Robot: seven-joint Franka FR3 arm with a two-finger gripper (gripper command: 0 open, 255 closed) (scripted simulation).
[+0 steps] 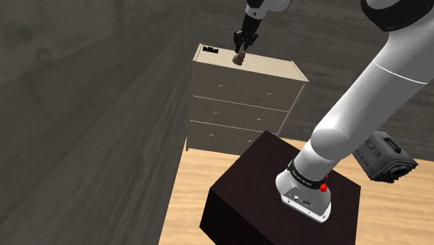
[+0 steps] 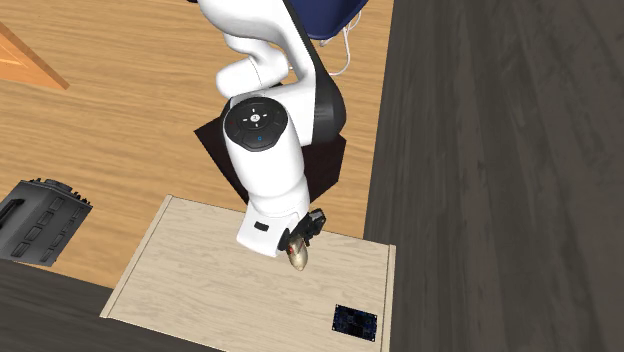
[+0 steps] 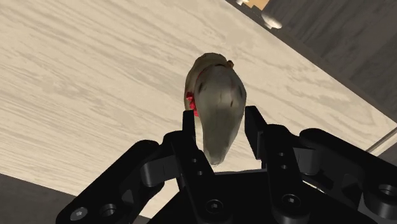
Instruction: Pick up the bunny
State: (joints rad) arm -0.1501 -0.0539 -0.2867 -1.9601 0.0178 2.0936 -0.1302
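The bunny (image 3: pixel 218 105) is a small brownish-grey figure with a red spot at its neck. My gripper (image 3: pixel 221 124) is open around the bunny, with a black finger on either side and gaps between them and it. In the shoulder view the bunny (image 1: pixel 238 58) stands between the open fingers on the top of the pale wooden dresser (image 1: pixel 264 67). Seen from above in the second exterior view, the bunny (image 2: pixel 296 255) sits under the hand on the dresser top (image 2: pixel 200 275).
A small dark flat object (image 2: pixel 354 321) lies on the dresser top near its corner by the wall. The dresser stands against a dark plank wall (image 1: pixel 83 104). A dark grey crate (image 1: pixel 382 160) sits on the wooden floor beside the black stand (image 1: pixel 243 195).
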